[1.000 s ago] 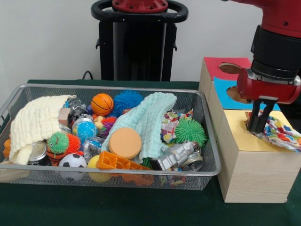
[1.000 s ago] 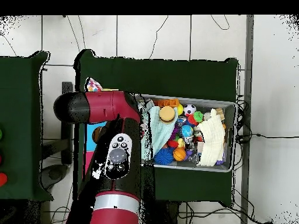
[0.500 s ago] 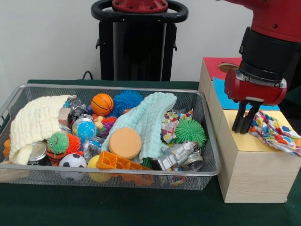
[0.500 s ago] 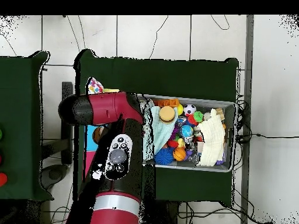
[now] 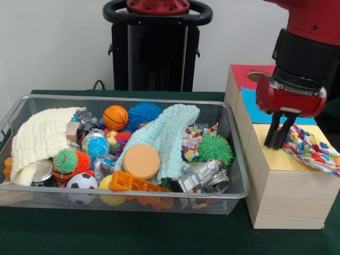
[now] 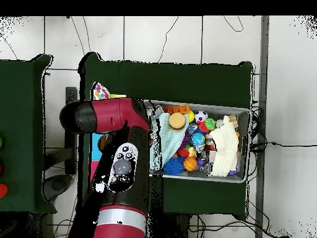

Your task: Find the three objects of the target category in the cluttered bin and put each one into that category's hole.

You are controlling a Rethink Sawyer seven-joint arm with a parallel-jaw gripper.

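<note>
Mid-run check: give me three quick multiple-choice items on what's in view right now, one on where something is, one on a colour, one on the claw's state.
1. Where does the patterned cloth lie?
A. in the mesh bin
B. on the yellow top of the wooden box
C. on the green tablecloth

2. What colour is the round sponge disc near the bin's front?
A. orange
B. blue
C. white

3. What is the claw doing?
A. gripping the basketball
B. gripping the cream towel
C. holding nothing, just above the box

Answers:
1 B, the cloth drapes over the yellow panel.
2 A, it reads plain orange against the mint cloth.
3 C, its fingers hang beside the cloth, clear of it.
</note>
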